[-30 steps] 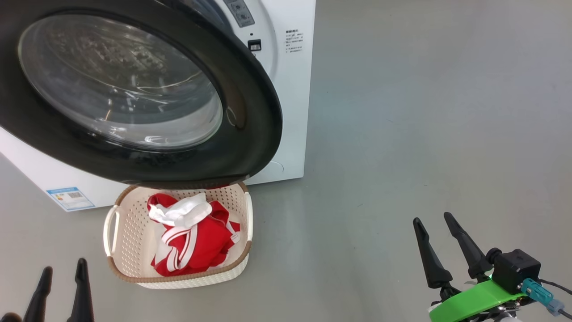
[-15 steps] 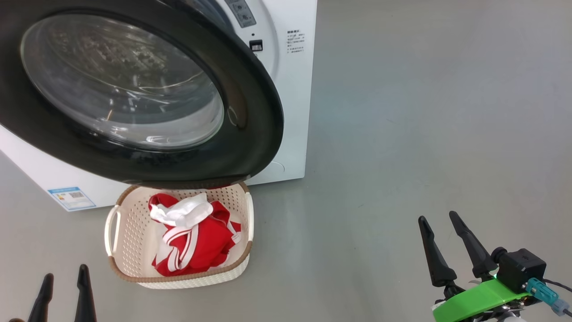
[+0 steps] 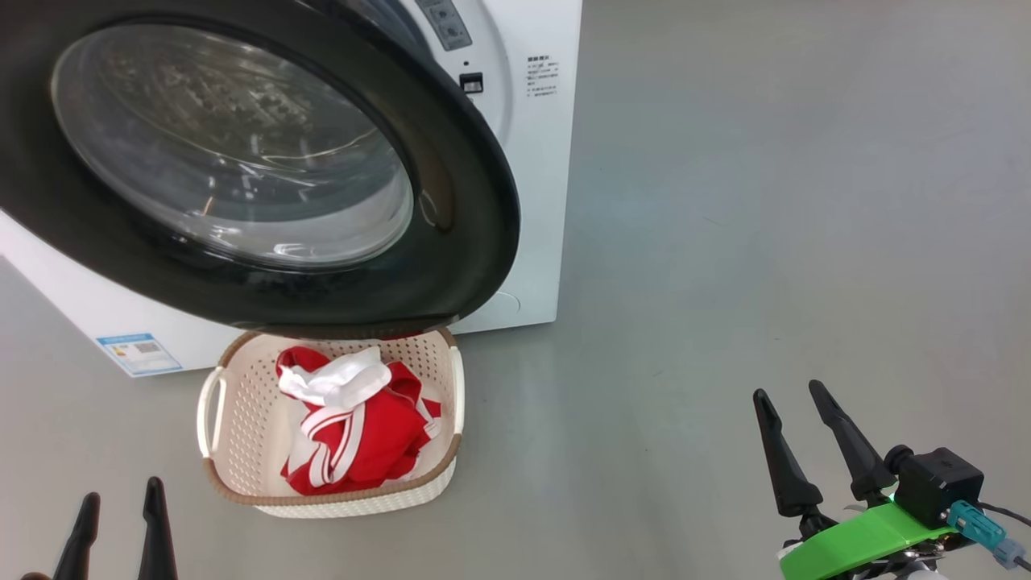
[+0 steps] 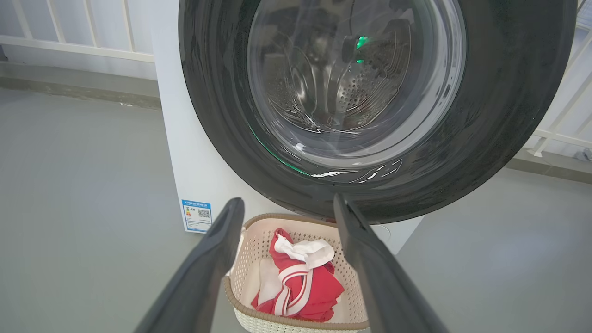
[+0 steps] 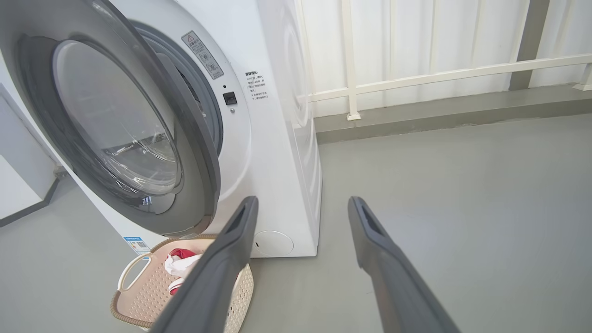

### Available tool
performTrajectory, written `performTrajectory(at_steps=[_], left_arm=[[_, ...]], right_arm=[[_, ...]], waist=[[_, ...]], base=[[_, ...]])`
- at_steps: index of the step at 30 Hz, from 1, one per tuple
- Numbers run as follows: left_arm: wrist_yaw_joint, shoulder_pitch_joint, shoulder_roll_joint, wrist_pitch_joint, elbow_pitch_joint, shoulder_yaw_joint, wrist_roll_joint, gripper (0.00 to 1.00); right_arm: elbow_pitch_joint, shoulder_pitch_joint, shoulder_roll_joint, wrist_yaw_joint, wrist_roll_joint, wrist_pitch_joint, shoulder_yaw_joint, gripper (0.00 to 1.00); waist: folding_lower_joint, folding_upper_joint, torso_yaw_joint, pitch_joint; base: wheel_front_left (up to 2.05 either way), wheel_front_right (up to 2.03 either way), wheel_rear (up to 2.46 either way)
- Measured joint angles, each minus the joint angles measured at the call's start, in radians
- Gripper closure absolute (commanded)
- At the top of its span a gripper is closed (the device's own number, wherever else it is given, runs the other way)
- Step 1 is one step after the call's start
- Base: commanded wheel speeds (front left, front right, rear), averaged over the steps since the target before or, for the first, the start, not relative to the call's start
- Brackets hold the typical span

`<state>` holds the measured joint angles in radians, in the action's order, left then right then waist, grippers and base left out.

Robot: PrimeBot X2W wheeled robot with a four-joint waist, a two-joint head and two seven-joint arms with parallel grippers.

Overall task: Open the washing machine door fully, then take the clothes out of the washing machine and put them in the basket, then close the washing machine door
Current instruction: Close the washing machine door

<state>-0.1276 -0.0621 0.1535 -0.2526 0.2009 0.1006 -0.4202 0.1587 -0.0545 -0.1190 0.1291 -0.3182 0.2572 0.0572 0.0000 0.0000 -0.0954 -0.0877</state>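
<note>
Clothes [image 3: 354, 439] in basket [image 3: 242, 419] beneath the half-open door [image 3: 475, 242]; my left fingers [image 3: 155, 524], spread and empty, face its glass and look nearer; right fingers [image 3: 780, 459], likewise spread empty, sit well right of its free edge.

Clothes [image 3: 362, 439] in basket [image 3: 242, 419]. Basket on floor [image 3: 765, 201] before washing machine [image 3: 540, 201], under lower edge of washing machine door [image 3: 475, 209]. Door at 10 o'clock, basket 8, left gripper [image 3: 121, 491] 8, right gripper [image 3: 788, 391] 4.
</note>
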Motion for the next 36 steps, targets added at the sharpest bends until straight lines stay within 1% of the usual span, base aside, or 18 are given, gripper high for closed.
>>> performTrajectory(at_steps=[5,6,7,9,15,21,26,29,36], left_arm=[[0.0,0.0,-0.003,0.0,0.001,-0.002,0.024,0.0],[0.0,0.0,-0.005,0.0,0.001,-0.003,0.026,0.0],[0.0,0.0,-0.008,0.0,0.002,-0.004,0.027,0.0],[0.0,0.0,-0.016,0.0,0.001,-0.004,0.028,0.0],[0.0,0.0,-0.028,0.0,-0.001,-0.007,0.03,0.0],[0.0,0.007,-0.031,0.0,-0.016,-0.012,0.031,0.0],[0.0,0.042,-0.037,0.0,-0.035,-0.03,0.031,0.0],[0.0,0.065,-0.037,0.0,-0.038,-0.037,0.031,0.0],[0.0,0.114,-0.041,0.0,-0.04,-0.046,0.031,0.0]], right_arm=[[0.0,0.0,0.0,0.0,0.0,0.0,0.003,0.0],[0.001,0.0,-0.001,0.0,0.0,0.0,0.007,0.04],[0.002,-0.001,-0.001,0.0,0.0,0.0,0.014,0.34],[0.006,-0.001,-0.002,0.0,-0.004,0.0,0.03,1.0],[0.018,-0.027,-0.004,0.0,-0.01,0.0,0.066,1.0],[0.028,-0.124,0.0,0.0,-0.01,0.0,0.099,1.0],[0.062,-0.224,0.0,0.0,-0.011,0.0,0.139,1.0],[0.08,-0.28,0.002,0.0,-0.046,0.0,0.164,1.0],[0.128,-0.392,0.017,0.0,-0.054,0.0,0.191,1.0]], waist=[[0.0,0.0,0.013,0.001],[0.0,0.0,0.016,0.002],[0.0,0.0,0.019,0.004],[0.0,0.0,0.026,0.008],[0.0,0.0,0.051,0.005],[0.0,0.0,0.083,-0.018],[0.0,0.0,0.115,-0.06],[0.0,0.0,0.131,-0.083],[0.0,0.0,0.158,-0.143]], base=[[0.0,0.0,0.0],[0.0,0.0,0.0],[0.0,0.0,0.0],[0.0,0.0,0.0],[0.0,0.0,0.0],[0.0,0.0,0.0],[0.0,0.0,0.0],[0.0,0.0,0.0],[0.0,0.0,0.0]])
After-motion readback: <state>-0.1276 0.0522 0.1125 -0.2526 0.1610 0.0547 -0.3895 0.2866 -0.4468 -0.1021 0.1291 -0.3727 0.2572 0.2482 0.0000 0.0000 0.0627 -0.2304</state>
